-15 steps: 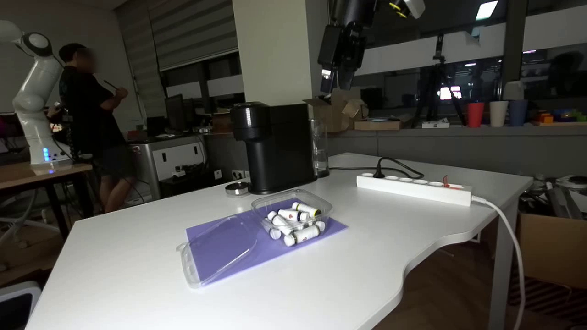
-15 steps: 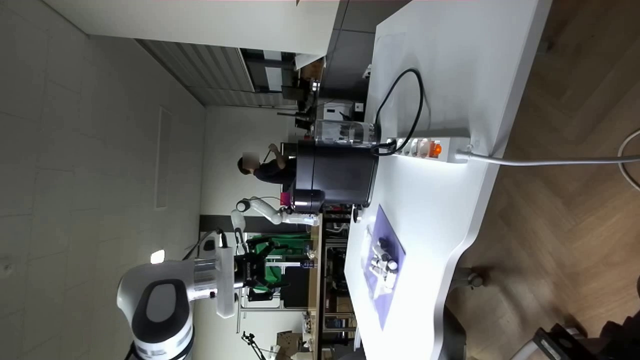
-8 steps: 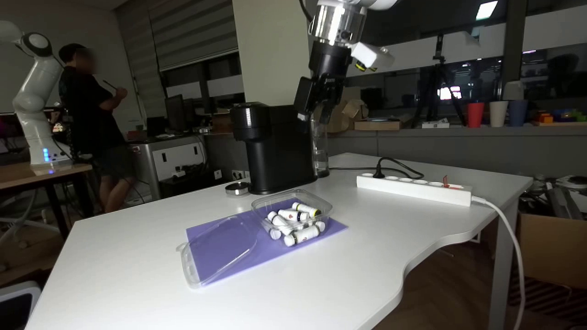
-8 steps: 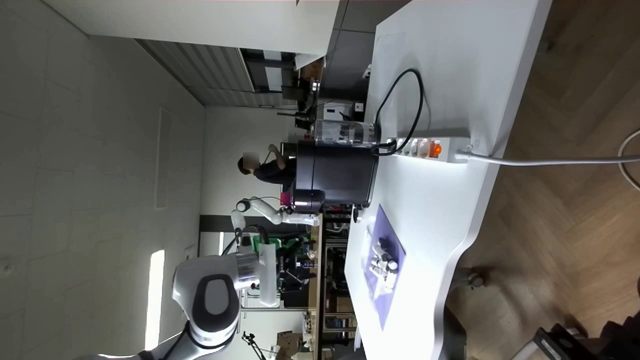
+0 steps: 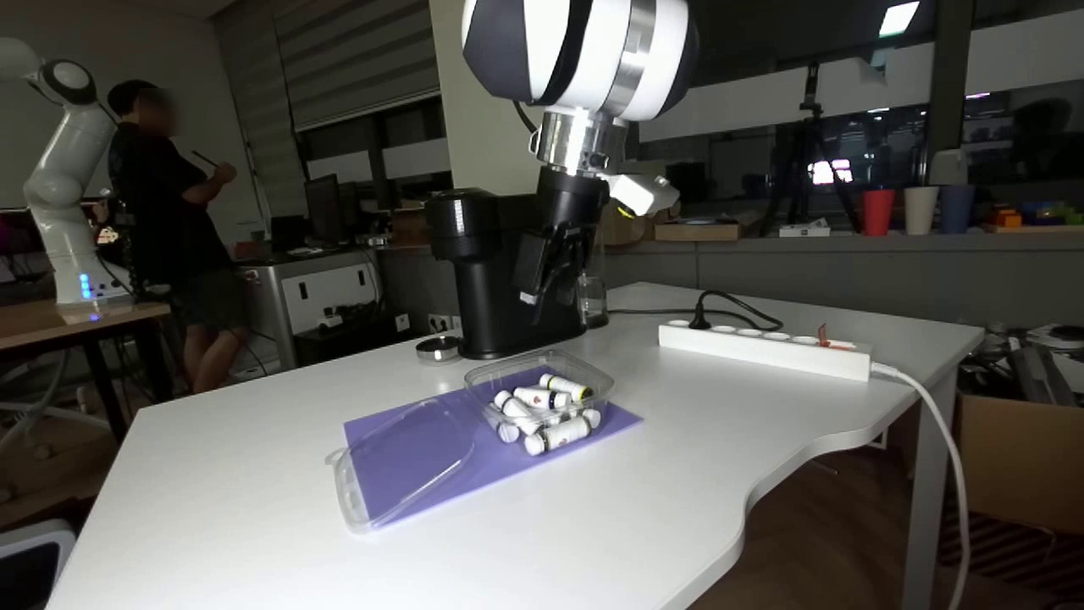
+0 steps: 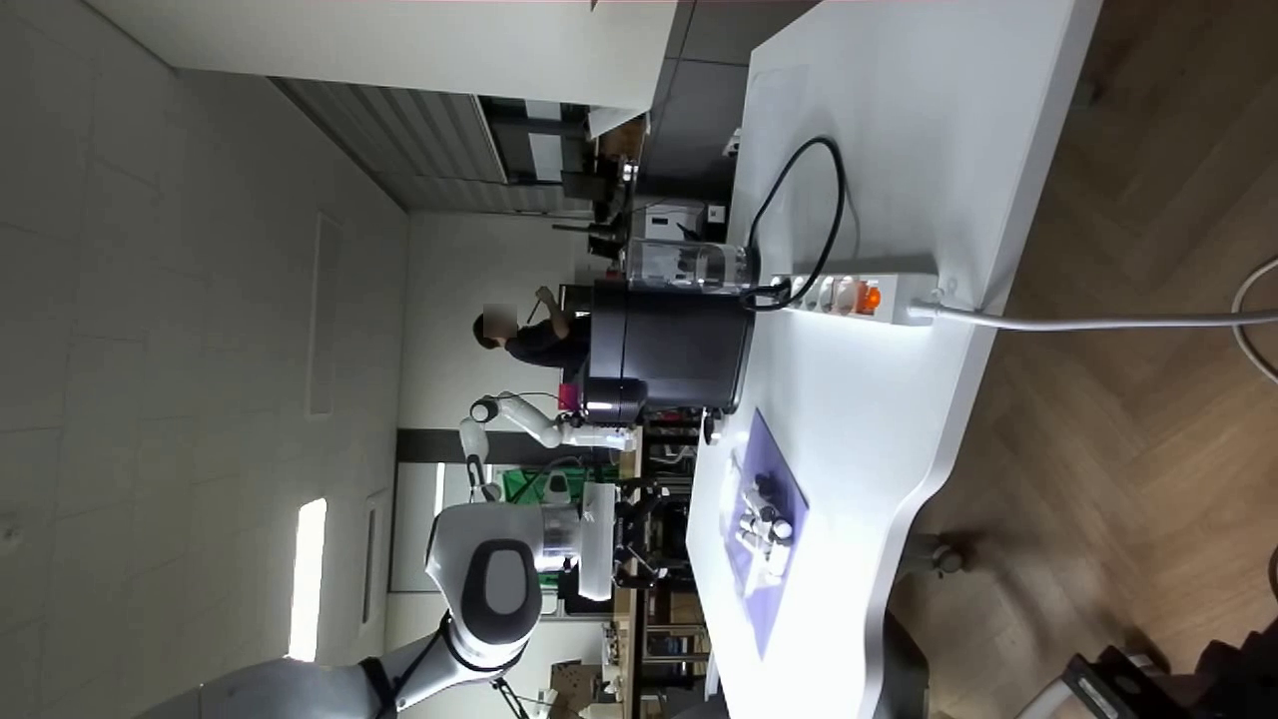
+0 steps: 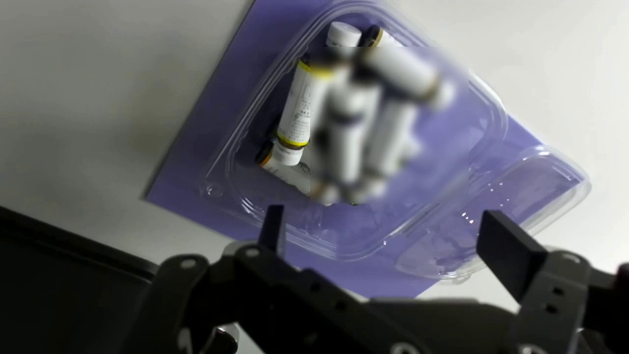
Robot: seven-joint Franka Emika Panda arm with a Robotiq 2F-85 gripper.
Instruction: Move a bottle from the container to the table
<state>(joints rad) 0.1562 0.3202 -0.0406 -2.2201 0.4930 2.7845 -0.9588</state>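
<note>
Several small white-labelled bottles [image 5: 562,434] lie in a pile in a clear plastic container [image 5: 611,390] on the white table [image 5: 677,508]. They also show in an exterior view [image 6: 765,521]. In the wrist view a bottle with yellow bands [image 7: 295,108] lies in the container [image 7: 339,254]; the pile's middle is blurred there. My gripper [image 7: 382,220] is open and empty, its fingers wide apart. In an exterior view the gripper [image 5: 546,303] hangs above the container, in front of the coffee machine, touching nothing. It also shows in an exterior view [image 6: 647,539].
A purple sheet [image 5: 491,474] lies under the container and its clear lid [image 5: 354,500]. A black coffee machine [image 5: 525,280] stands close behind, with a small round metal tin [image 5: 438,349] beside it. A white power strip [image 5: 762,352] with a cable lies further right.
The arm has come down from high up to just above the container, moving down and left in an exterior view. The bottles, container and lid have not moved.
</note>
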